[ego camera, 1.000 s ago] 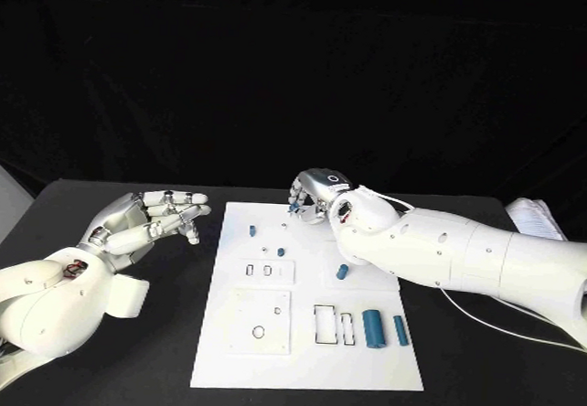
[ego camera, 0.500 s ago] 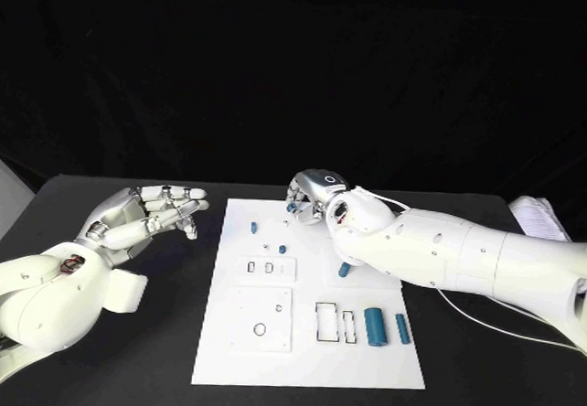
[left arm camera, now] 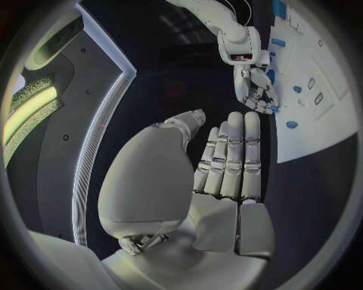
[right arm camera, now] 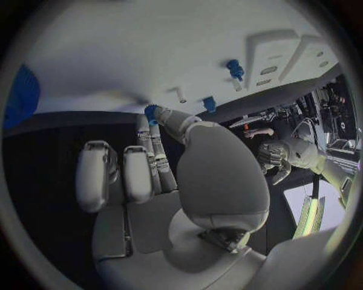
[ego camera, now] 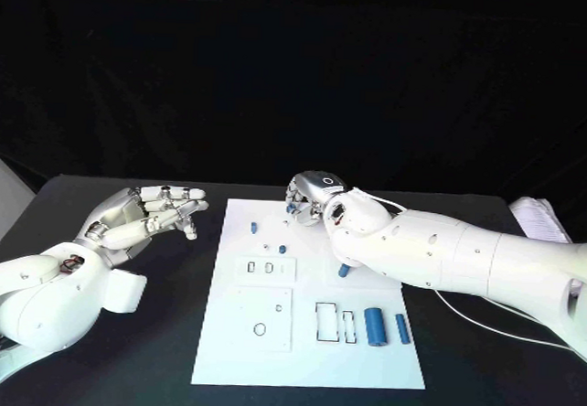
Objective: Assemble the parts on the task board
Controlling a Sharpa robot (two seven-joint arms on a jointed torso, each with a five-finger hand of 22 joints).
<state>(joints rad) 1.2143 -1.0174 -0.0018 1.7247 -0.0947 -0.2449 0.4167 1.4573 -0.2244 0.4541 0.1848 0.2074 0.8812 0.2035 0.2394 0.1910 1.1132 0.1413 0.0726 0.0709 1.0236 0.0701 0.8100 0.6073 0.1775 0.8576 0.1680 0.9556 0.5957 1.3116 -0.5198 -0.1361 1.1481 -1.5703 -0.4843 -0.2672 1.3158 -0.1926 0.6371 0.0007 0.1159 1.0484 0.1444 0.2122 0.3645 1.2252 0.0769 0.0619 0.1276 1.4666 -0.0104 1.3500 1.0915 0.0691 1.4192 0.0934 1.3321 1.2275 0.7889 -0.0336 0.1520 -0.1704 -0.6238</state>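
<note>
The white task board point(ego camera: 305, 359) lies flat in the middle of the black desk point(ego camera: 496, 378). The right hand point(ego camera: 318, 197) is over the far edge of the board, and its fingers point(right arm camera: 155, 115) pinch a small blue part point(right arm camera: 150, 112) at their tips. The left hand point(ego camera: 145, 218) floats above the desk just beside the board's left edge, with its fingers point(left arm camera: 235, 151) straight, a bit apart, and holding nothing. More blue parts sit on the board: a fat peg and a thin one lie side by side near the right edge, and little ones point(ego camera: 254, 227) are farther up. No words or labels can be read on anything.
</note>
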